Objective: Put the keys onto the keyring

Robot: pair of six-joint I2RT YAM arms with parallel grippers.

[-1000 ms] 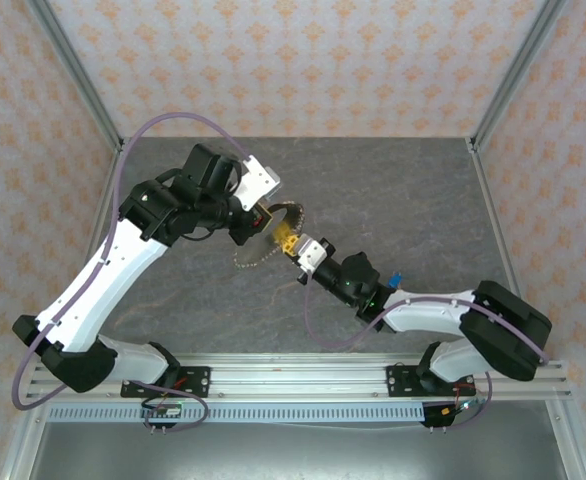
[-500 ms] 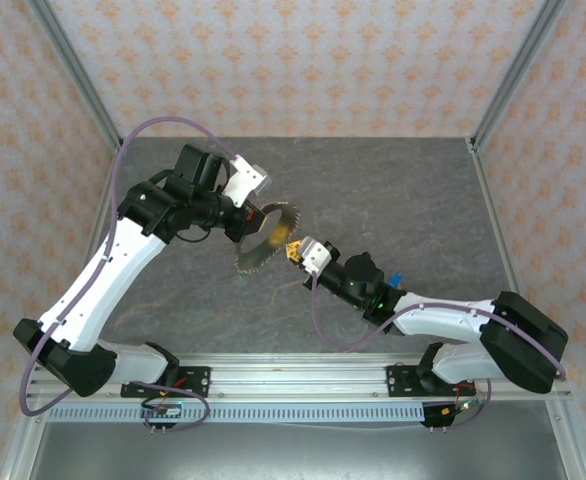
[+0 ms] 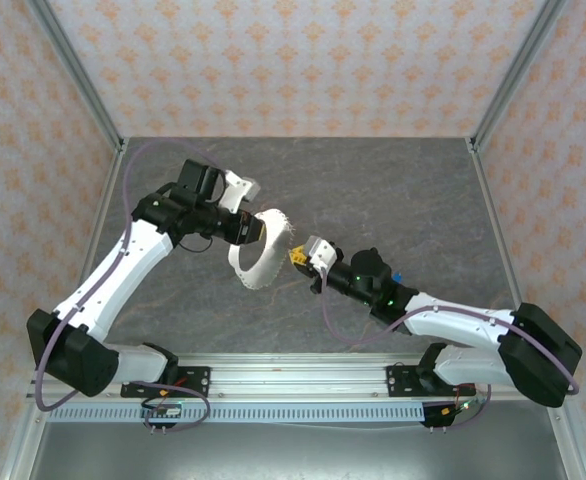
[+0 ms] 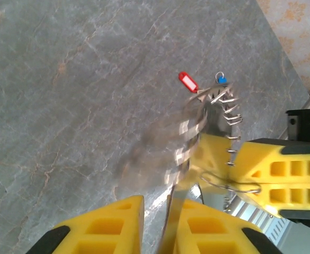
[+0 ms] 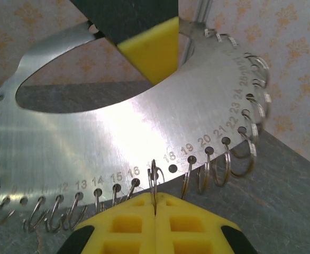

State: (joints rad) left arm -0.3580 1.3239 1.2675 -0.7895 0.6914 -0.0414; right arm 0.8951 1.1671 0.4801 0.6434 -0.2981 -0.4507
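A silvery crescent plate (image 5: 118, 132) with numbered holes carries several small split rings along its edge. My right gripper (image 5: 154, 198) is shut on the split ring (image 5: 154, 174) hanging near hole 17. The plate's other end (image 4: 197, 132), motion-blurred, passes between the fingers of my left gripper (image 4: 163, 203), lying against the right finger with a gap at the left one. In the top view the plate (image 3: 256, 255) spans both grippers (image 3: 258, 232) (image 3: 298, 258). A red-tagged key (image 4: 188, 82) and a blue-tagged key (image 4: 221, 80) lie on the table. The bead-chain loop with the green tag is out of view.
The grey stone-patterned table (image 3: 373, 190) is walled by patterned panels with metal posts at the corners. The blue tag (image 3: 398, 277) lies just beside my right arm. The arms' mounting rail (image 3: 293, 380) runs along the near edge.
The plate has swung from one tilted pose to another. My left wrist moved down. My right gripper stayed on the plate's rim, its arm drawing back slightly.
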